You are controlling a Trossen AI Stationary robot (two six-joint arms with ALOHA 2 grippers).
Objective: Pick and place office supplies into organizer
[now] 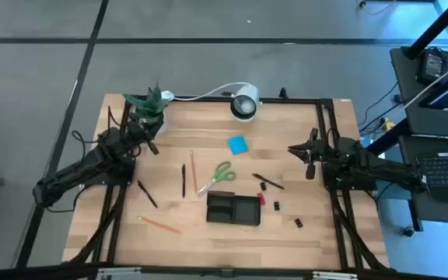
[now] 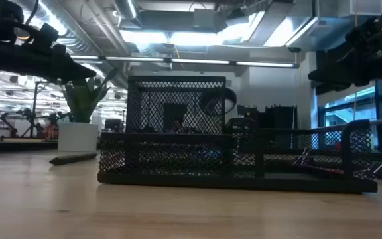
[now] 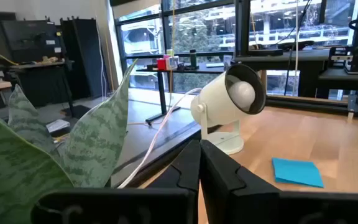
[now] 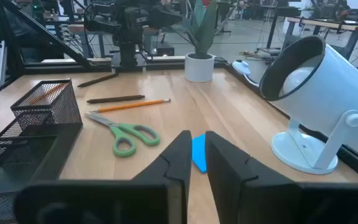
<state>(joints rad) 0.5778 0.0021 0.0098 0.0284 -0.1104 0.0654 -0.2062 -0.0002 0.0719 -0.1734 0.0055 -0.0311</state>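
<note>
The black mesh organizer (image 1: 234,208) stands near the table's front middle and fills the low view (image 2: 237,159). Behind it lie the green-handled scissors (image 1: 216,177), a blue sticky-note pad (image 1: 237,145), an orange pencil (image 1: 193,169) and black pens (image 1: 183,180) (image 1: 268,181). Another pencil (image 1: 159,225) and pen (image 1: 147,194) lie to the left. A red piece (image 1: 261,199) and black clips (image 1: 276,205) lie to the organizer's right. My left gripper (image 1: 152,145) is shut and empty beside the plant. My right gripper (image 1: 298,152) hovers at the right, fingers almost together, empty.
A potted plant (image 1: 148,105) stands at the far left corner, close to my left gripper (image 3: 199,155). A white round lamp (image 1: 244,104) with its cable stands at the far edge. In the right wrist view the pad (image 4: 198,152) lies ahead of the fingers. Black rails frame the table.
</note>
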